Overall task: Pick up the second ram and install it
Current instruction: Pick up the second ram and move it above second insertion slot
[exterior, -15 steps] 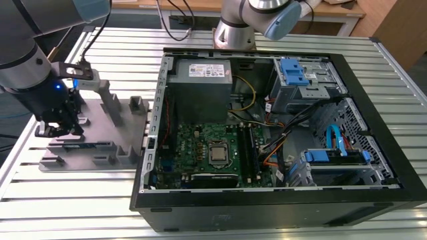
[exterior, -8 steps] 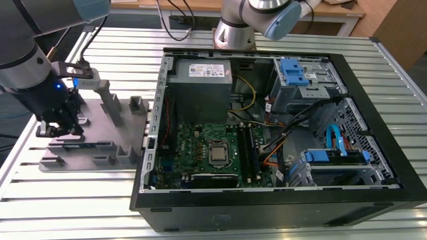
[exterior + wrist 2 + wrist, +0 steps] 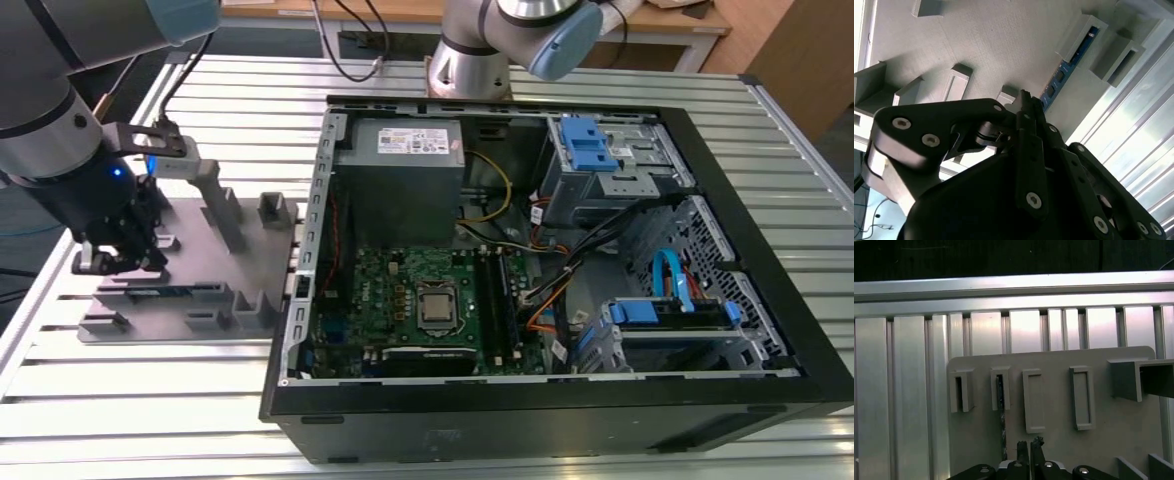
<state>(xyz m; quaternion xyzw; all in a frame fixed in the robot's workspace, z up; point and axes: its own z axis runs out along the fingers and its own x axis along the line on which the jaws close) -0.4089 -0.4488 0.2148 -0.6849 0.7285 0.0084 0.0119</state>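
Gripper (image 3: pixel 1030 446) jaws are held closed (nothing gripped); the second ram (image 3: pixel 1002 427) is seen just beside them, slotted in the tray (image 3: pixel 1094 450).

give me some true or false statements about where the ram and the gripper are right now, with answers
1. The second ram stands on edge in a slot of the grey tray. True.
2. The gripper is inside the computer case. False: it hangs over the tray, at the exterior view's left of the case.
3. The case lies open with its motherboard showing. True.
4. The ram hangs clear of the tray in the gripper. False: the ram sits in its slot, with the gripper close beside it.
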